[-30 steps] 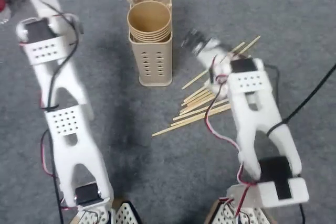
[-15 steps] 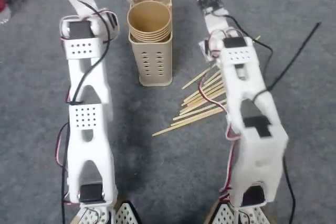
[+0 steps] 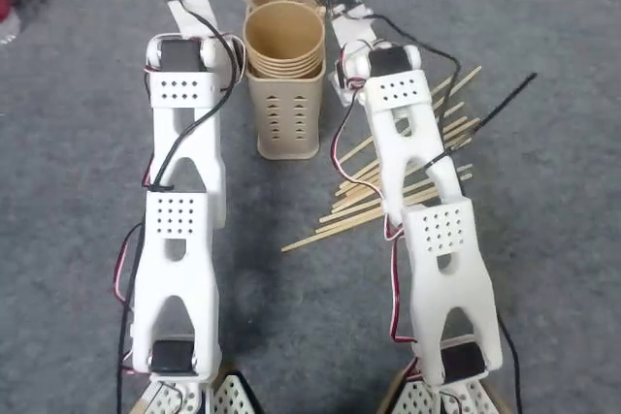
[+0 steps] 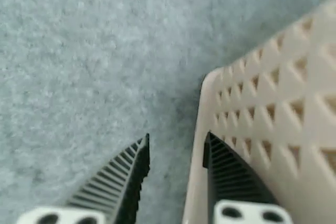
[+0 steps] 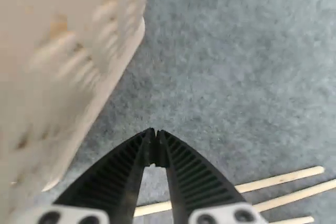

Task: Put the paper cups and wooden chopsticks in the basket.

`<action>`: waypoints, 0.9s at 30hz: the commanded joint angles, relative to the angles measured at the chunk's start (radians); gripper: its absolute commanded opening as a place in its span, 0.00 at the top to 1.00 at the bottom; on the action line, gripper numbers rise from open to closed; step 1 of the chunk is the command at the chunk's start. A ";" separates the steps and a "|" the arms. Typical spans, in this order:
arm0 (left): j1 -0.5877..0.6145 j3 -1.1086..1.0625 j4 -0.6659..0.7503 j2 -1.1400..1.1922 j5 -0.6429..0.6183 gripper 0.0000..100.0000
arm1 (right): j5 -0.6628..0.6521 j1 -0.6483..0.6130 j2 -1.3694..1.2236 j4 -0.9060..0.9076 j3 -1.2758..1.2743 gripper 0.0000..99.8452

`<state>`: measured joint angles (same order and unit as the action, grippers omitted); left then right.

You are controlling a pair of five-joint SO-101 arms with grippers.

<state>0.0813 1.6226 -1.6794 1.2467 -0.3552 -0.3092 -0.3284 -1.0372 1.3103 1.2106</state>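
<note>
**Both grippers at the basket, chopsticks on the floor**

From above, paper cups (image 3: 283, 41) sit stacked in the near compartment of the basket (image 3: 286, 128). Chopsticks (image 3: 361, 203) lie scattered on the carpet (image 3: 553, 269) beside it. Left wrist: my left gripper (image 4: 176, 145) gapes empty beside the basket wall. Right wrist: my right gripper (image 5: 153, 136) is closed on nothing.

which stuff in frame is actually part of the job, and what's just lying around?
Job:
- stacked paper cups, in the basket's compartment nearer the arms
- basket
- loose wooden chopsticks on the carpet beside it
- left hand, open, by the basket wall
- right hand, shut, empty

Lying about:
- red thing at the far edge, too blurred to identify
- grey carpet
</note>
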 commanded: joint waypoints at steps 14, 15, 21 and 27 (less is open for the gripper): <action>0.023 0.041 -0.078 -0.066 0.141 0.86 | -0.210 -0.177 -0.099 0.400 0.471 0.99; 0.023 0.039 -0.078 -0.084 0.144 0.87 | -0.209 -0.176 -0.094 0.409 0.471 0.99; 0.035 0.039 -0.078 -0.155 0.146 0.89 | -0.209 -0.114 -0.039 0.432 0.471 0.99; 0.129 0.038 -0.023 -0.158 0.141 0.86 | -0.140 0.010 0.191 0.430 0.471 0.90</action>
<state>0.1442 1.6256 -1.7331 1.1623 -0.2186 -0.4933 -0.3713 -1.0372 1.7338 1.6356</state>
